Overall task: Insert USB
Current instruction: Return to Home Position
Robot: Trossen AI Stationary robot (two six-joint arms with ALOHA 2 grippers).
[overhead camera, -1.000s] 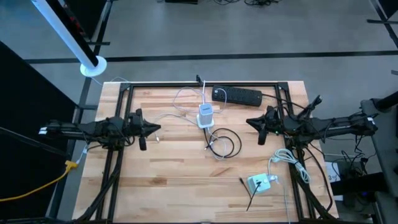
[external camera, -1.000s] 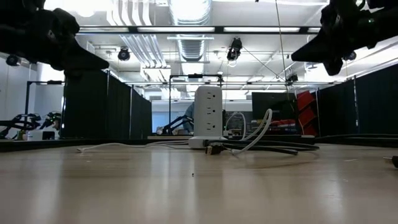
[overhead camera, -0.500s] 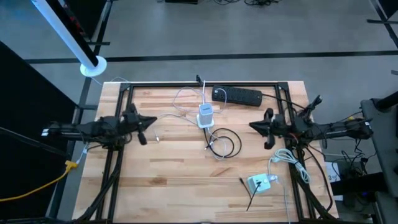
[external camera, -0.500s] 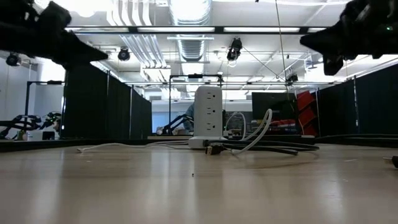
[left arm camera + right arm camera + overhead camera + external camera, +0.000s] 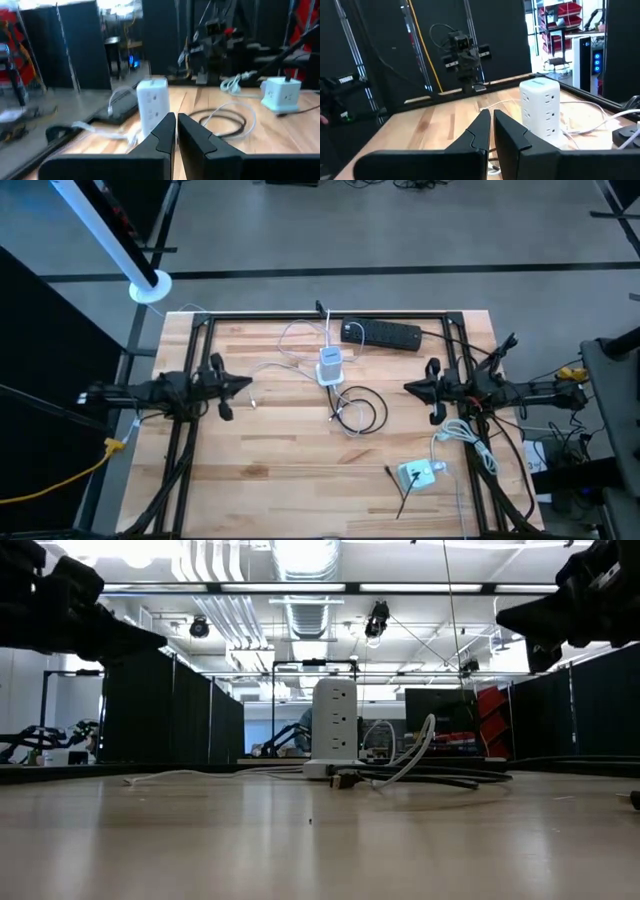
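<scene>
A white power tower (image 5: 330,367) stands upright mid-table, also seen in the low view (image 5: 335,718). A thin white cable runs from it toward the table's left, and its free end (image 5: 254,402) lies on the wood. A black cable coil (image 5: 361,409) lies just in front of the tower. My left gripper (image 5: 245,385) hovers shut at the table's left, pointing level at the tower (image 5: 152,102). My right gripper (image 5: 408,388) hovers shut at the right, also level and facing the tower (image 5: 540,107). Neither gripper holds anything.
A black power strip (image 5: 381,333) lies at the far edge. A white cube adapter (image 5: 418,473) with white and black cords sits near the front right. A black frame (image 5: 320,314) rims the table. Bare wood lies between each gripper and the tower.
Both grippers have rolled a little, staying level and at about the same height. My right gripper has drawn away from the tower toward the right edge, while my left has barely shifted. Both stay shut, and nothing on the table has moved.
</scene>
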